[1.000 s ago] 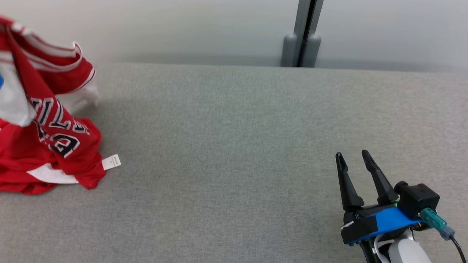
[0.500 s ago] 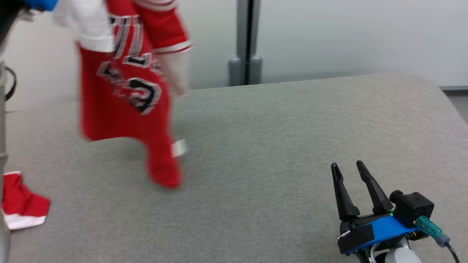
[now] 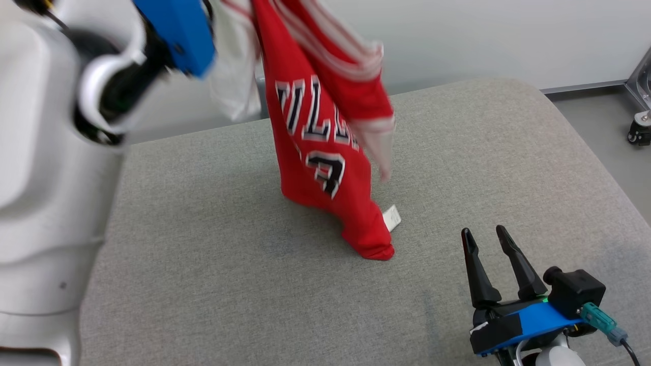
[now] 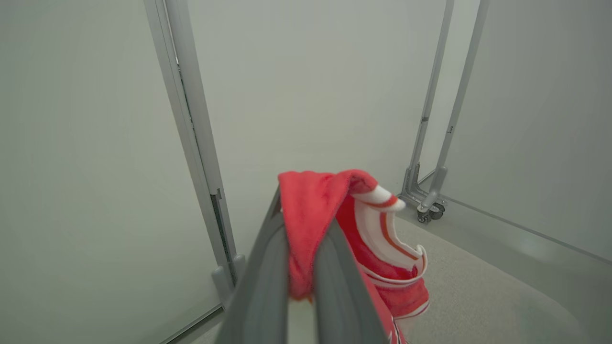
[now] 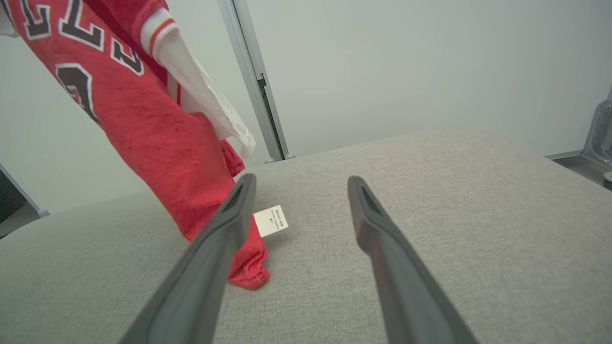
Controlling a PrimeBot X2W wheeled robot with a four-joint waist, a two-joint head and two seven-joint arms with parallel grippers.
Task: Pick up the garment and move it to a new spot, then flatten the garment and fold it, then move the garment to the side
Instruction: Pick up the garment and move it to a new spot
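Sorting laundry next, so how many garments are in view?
1: a red jersey hangs from the left gripper, its lowest corner on the table. The left arm blocks some table, so another may be hidden.

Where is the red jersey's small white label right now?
Head view, centre right: the white label hangs off the low hem of the red basketball jersey, near the grey fabric surface, just ahead and left of the open right gripper.

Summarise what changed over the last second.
The red jersey went from a half-raised heap on the grey cushion to hanging from the shut left gripper, only its lower tip touching the cushion, now much nearer the right gripper. The head camera also swung, so the background shift isn't object motion. Right gripper stayed open and empty.
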